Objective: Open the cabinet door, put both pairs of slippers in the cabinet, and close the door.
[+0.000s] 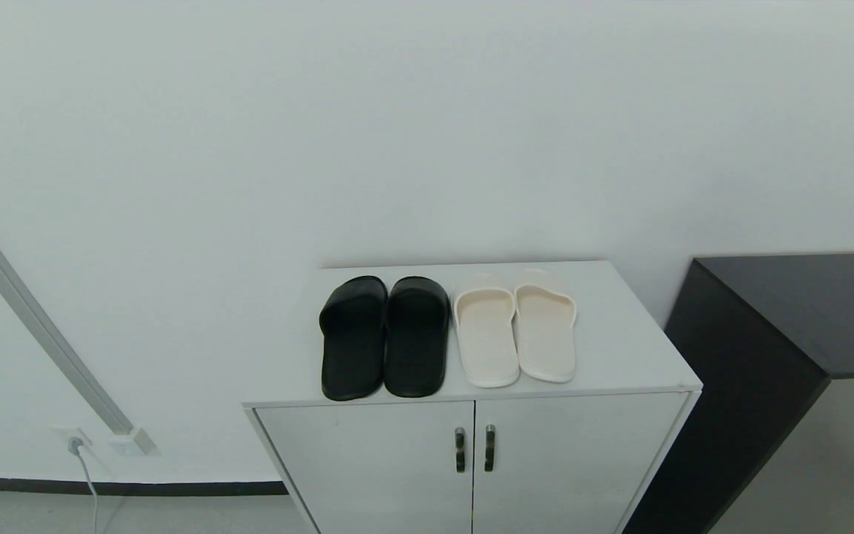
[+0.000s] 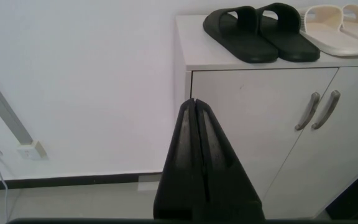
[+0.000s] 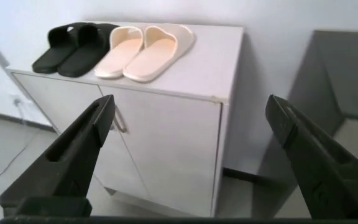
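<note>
- Where the left arm hangs in front of the cabinet (image 1: 620,334), off its left front corner, the left gripper (image 2: 194,102) has its two fingers pressed flat together with nothing between them.
- In front of the cabinet's right side, the right gripper (image 3: 189,102) has its fingers spread wide apart and holds nothing; it is clear of the cabinet.
- The cabinet is white, with two front doors, the left door (image 1: 368,467) and the right door (image 1: 575,460), both lying flush and closed.
- Two dark upright handles (image 1: 459,449) sit side by side at the seam where the doors meet, one on each door, just below the cabinet's top edge.
- The black slippers (image 1: 412,341) lie on the left half of the cabinet's top, soles down, the two touching along their sides, heels at the front edge and toes towards the back.
- The cream slippers (image 1: 486,337) lie just beside them on the middle of the top, laid the same way; the right part of the top is bare.
- A dark block of furniture (image 1: 768,356) stands just beside the cabinet's right side.
- The white wall (image 1: 427,133) runs behind the cabinet, with the cabinet's back against it.
- To the left of the cabinet, low on that wall, a socket with a plugged-in cable (image 1: 71,443) sits at the foot of a slanting grey cable duct (image 1: 34,319).
</note>
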Available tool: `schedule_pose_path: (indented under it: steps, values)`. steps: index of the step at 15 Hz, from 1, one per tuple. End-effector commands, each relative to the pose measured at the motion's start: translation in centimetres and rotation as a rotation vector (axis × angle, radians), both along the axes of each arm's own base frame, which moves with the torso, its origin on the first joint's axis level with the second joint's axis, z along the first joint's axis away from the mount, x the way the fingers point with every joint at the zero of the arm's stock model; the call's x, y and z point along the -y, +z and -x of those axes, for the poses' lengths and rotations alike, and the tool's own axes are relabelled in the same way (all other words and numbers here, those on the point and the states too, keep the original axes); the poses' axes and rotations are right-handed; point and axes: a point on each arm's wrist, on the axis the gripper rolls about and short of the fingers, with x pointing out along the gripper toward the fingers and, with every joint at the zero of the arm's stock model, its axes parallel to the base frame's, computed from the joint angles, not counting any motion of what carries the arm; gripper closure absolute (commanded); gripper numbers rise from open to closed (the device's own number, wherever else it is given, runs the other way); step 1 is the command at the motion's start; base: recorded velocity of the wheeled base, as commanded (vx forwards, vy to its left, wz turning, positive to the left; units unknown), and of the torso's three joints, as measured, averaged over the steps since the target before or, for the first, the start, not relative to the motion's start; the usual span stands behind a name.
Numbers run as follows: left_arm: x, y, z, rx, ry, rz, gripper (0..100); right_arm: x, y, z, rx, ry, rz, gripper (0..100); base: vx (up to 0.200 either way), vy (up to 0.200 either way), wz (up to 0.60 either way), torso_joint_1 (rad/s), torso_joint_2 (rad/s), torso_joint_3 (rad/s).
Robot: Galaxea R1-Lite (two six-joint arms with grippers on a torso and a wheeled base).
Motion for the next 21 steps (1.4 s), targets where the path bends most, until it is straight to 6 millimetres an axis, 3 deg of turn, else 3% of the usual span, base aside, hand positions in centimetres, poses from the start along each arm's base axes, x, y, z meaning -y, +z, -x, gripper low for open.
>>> schedule_pose_path:
  steps: [1,5,10,13,16,21]
  values:
    - [0.0,0.0,0.0,-0.001,0.000,0.001,100,-2.3,1.9,-5.4,-0.100,0.120,0.018,0,0.000,0.000,0.00,0.000,0.00,0.000]
    - [0.0,0.0,0.0,-0.001,0.000,0.001,100,-7.2,3.9,-7.8,-0.172,0.158,-0.049,0,0.000,0.000,0.00,0.000,0.00,0.000]
    - [0.0,0.0,0.0,-0.001,0.000,0.001,100,-13.5,4.7,-10.2,-0.214,0.100,-0.035,0,0.000,0.000,0.00,0.000,0.00,0.000]
    - [0.0,0.0,0.0,-0.001,0.000,0.001,100,-17.6,2.5,-12.6,-0.209,0.040,0.000,0,0.000,0.000,0.00,0.000,0.00,0.000]
    - [0.0,0.0,0.0,-0.001,0.000,0.001,100,-22.1,0.5,-16.5,-0.137,-0.070,-0.020,0,0.000,0.000,0.00,0.000,0.00,0.000]
    - [0.0,0.0,0.0,-0.001,0.000,0.004,100,-27.5,-1.4,-21.7,-0.100,-0.225,-0.012,0,0.000,0.000,0.00,0.000,0.00,0.000]
